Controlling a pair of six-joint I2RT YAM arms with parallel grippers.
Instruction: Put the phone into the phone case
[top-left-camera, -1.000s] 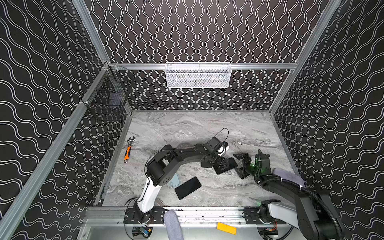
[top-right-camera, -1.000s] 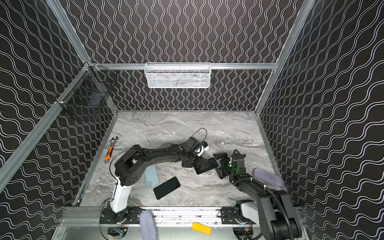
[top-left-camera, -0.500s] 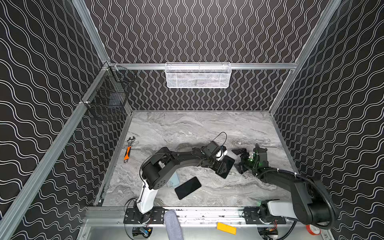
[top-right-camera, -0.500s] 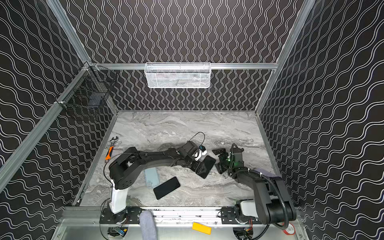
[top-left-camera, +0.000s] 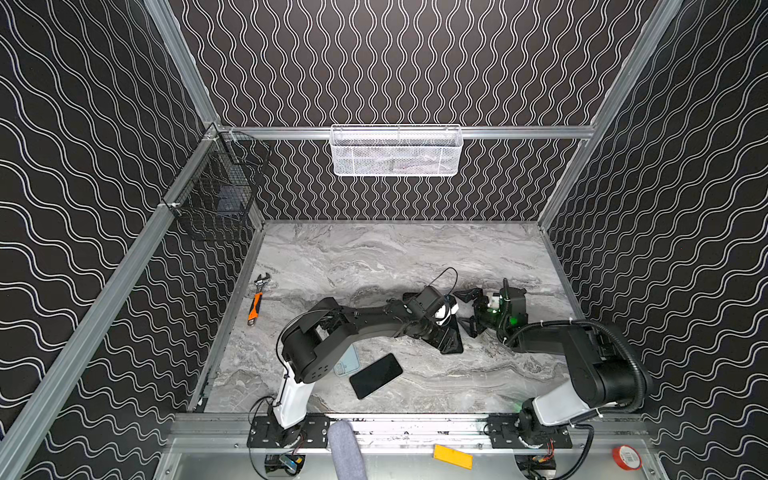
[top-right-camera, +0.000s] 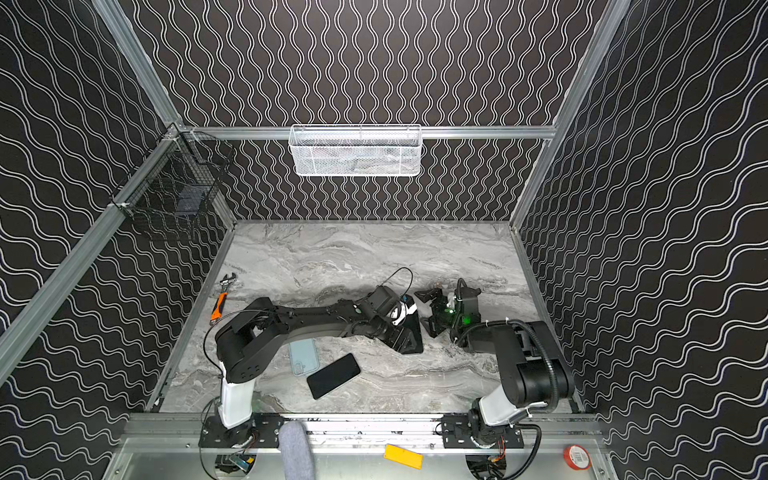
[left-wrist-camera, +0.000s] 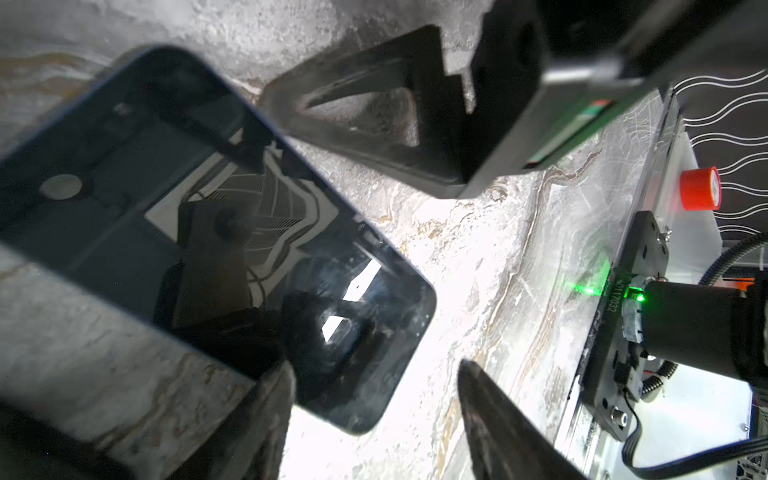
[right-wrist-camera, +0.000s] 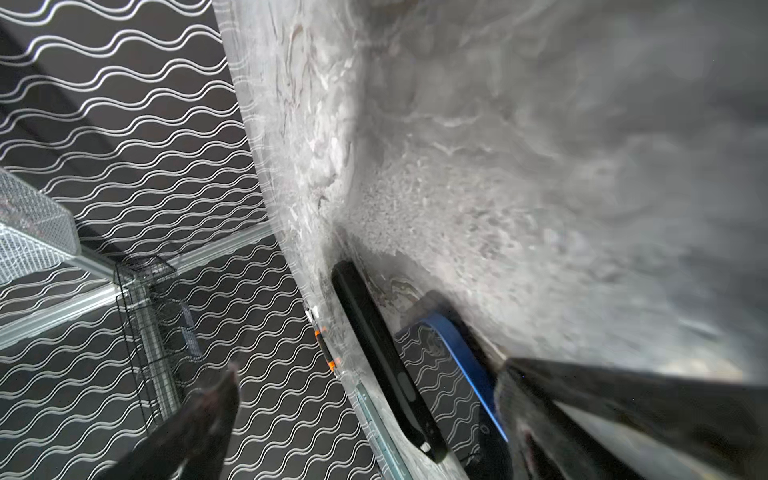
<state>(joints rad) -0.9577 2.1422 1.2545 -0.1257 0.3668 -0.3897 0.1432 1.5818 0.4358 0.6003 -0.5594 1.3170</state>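
Both grippers low over the marble table (top-left-camera: 374, 257), wrench (top-left-camera: 255, 305) off by the left wall
The left arm's elbow covers part of the pale blue phone case (top-left-camera: 349, 363); a black phone (top-left-camera: 376, 376) lies flat just beside it. The left gripper (left-wrist-camera: 374, 365) stands unclenched, one finger (left-wrist-camera: 257, 415) over a blue-edged phone (left-wrist-camera: 145, 187); the right gripper (top-left-camera: 469, 313) is spread wide, empty

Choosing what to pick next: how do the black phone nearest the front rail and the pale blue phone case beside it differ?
Colour: the glossy black phone is dark, the pale blue phone case light. Pose: the phone lies diagonally, the case nearly front-to-back. View: the phone shows whole, the case is partly hidden under the left arm. Both lie flat on the grey marble table, unheld.
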